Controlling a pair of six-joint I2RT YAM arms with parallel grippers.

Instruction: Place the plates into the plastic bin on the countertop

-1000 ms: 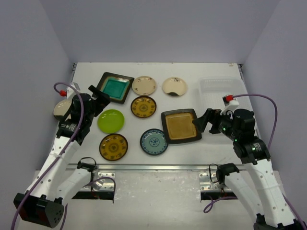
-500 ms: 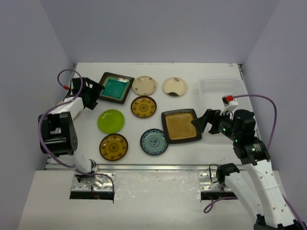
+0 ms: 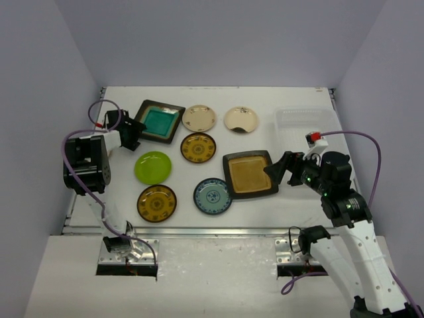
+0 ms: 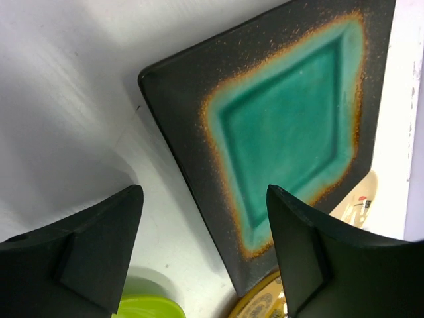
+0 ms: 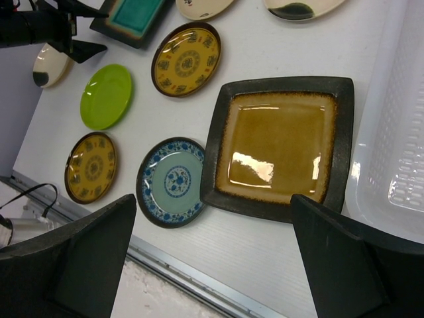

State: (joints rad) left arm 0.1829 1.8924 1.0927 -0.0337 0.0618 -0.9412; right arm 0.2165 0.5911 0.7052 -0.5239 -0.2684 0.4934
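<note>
Our left arm has swung inward since a second ago, its left fingers [image 4: 99, 245] parted and empty at the teal square plate [image 4: 285, 126] on the worktop [image 3: 265, 99], whose dark rim we see between them only by wrist view; the right fingers [image 5: 79, 258] gape empty above the amber square plate [image 5: 278, 146].

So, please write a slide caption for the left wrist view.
Left gripper, jaws apart, above the dark rim of the teal square plate.

Pale lilac walls [image 3: 218, 40] — three sides.
</note>
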